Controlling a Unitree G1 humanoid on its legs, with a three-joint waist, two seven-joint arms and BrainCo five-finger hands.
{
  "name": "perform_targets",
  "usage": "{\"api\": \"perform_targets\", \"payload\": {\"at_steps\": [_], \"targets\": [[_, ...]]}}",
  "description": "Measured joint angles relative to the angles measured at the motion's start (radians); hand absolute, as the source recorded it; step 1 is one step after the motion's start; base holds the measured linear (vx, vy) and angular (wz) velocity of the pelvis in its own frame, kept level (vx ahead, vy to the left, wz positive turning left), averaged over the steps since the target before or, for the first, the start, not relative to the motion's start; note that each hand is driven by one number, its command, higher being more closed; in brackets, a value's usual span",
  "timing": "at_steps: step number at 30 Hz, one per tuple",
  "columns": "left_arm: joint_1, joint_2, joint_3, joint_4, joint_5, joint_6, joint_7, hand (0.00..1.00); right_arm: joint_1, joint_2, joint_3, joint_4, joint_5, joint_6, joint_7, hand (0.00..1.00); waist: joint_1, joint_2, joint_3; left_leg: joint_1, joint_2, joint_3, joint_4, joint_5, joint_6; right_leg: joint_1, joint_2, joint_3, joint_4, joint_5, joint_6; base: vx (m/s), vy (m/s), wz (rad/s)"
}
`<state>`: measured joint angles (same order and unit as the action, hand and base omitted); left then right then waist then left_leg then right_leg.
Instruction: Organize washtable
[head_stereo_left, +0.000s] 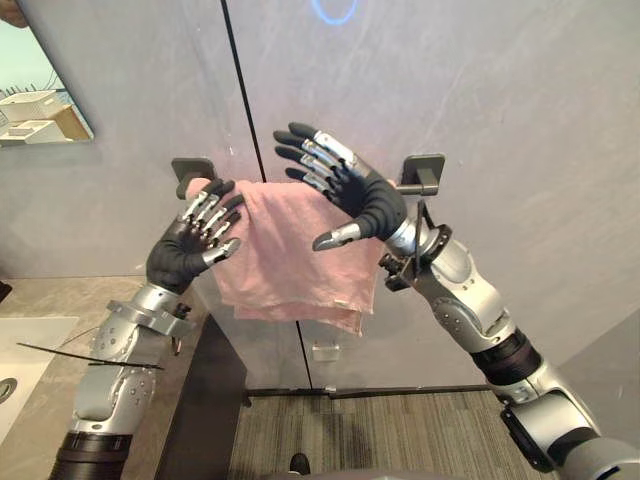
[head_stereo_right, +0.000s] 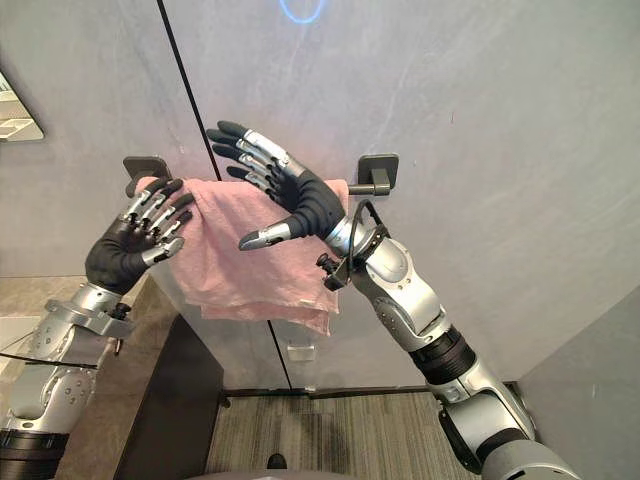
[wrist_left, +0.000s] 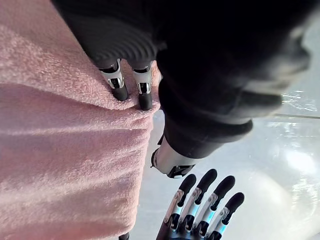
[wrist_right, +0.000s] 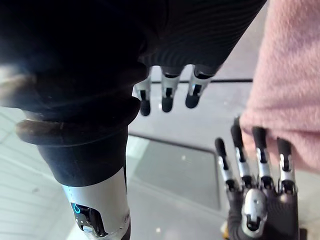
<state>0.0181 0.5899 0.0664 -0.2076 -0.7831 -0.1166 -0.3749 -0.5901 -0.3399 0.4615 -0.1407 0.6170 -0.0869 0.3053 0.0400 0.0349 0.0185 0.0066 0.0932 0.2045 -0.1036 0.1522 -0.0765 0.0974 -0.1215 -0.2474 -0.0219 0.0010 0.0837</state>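
**Towel on the rail, both hands open**

The pink towel (head_stereo_left: 290, 260) hangs draped over the rail (head_stereo_right: 362, 188) between two black brackets (head_stereo_left: 425, 172). My left hand (head_stereo_left: 190, 245) rests on its upper left corner, fingers nearly straight. The left wrist view shows the fingertips (wrist_left: 120, 92) dimpling the cloth. My right hand (head_stereo_left: 350, 195) is spread wide before the towel's right end, holding nothing.

Silver-grey arms (head_stereo_left: 470, 300); dark ribbed covers (head_stereo_left: 375, 205); dark-tipped fingers (head_stereo_left: 325, 146).
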Motion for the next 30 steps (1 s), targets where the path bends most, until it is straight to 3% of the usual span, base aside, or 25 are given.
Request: {"api": "perform_targets", "payload": {"at_steps": [10,20,30], "targets": [[0.06,-0.022,-0.076,0.055,0.009,0.026,-0.016,0.0,0.086,-0.007,0.03,0.051,-0.005,0.032,0.015,0.0,0.001,-0.014,0.011,-0.048,0.0,-0.01,0.0,0.006,0.007,-0.04,0.0,-0.012,0.002,0.002,-0.002,0.02,-0.004,0.03],[0.071,-0.029,-0.076,0.06,0.01,0.031,-0.018,0.0,0.1,-0.013,0.05,0.098,-0.026,0.055,0.024,0.0,-0.003,-0.019,0.027,-0.062,-0.005,-0.021,0.0,0.014,0.018,-0.054,0.0,-0.025,0.023,-0.002,-0.005,0.02,-0.004,0.02],[0.038,0.028,-0.137,0.123,0.012,0.034,-0.034,0.0,0.118,-0.012,0.069,0.134,-0.027,0.057,0.022,0.0,-0.021,-0.015,0.039,-0.082,0.003,-0.011,0.0,0.011,0.013,-0.089,0.0,-0.014,0.033,-0.007,-0.011,-0.01,0.005,-0.03]]}}
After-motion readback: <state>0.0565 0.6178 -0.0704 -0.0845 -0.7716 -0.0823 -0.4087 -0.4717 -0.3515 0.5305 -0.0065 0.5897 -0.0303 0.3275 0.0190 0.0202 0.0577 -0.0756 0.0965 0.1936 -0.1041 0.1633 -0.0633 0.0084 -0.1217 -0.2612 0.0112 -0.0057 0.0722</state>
